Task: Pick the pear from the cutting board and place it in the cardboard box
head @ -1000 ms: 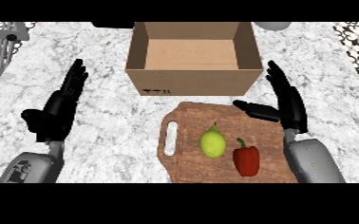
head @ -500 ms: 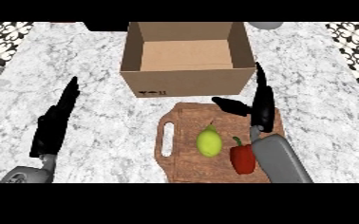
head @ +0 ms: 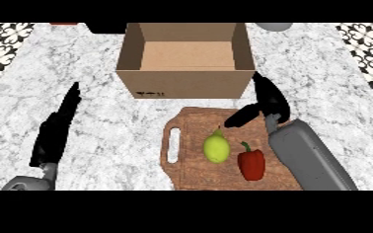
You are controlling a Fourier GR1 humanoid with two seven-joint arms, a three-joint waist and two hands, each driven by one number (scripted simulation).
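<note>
A yellow-green pear [head: 216,146] lies on the wooden cutting board [head: 197,173], near its middle. The open cardboard box [head: 187,59] stands just behind the board, with nothing inside. My right hand [head: 267,102] hovers over the board's far right corner, up and to the right of the pear, fingers straight and thumb pointing toward the pear. It is open and apart from the pear. My left hand [head: 56,127] rests open on edge at the left, over the bare counter.
A red bell pepper [head: 251,163] lies on the board just right of the pear, close beside my right forearm [head: 306,155]. The marble counter [head: 109,123] spreads around. A grey round object [head: 275,26] shows at the far edge, right of the box.
My right hand has slid left and inward over the board toward the pear. The view has shifted a little, and the left hand looks narrower, turned edge-on.
</note>
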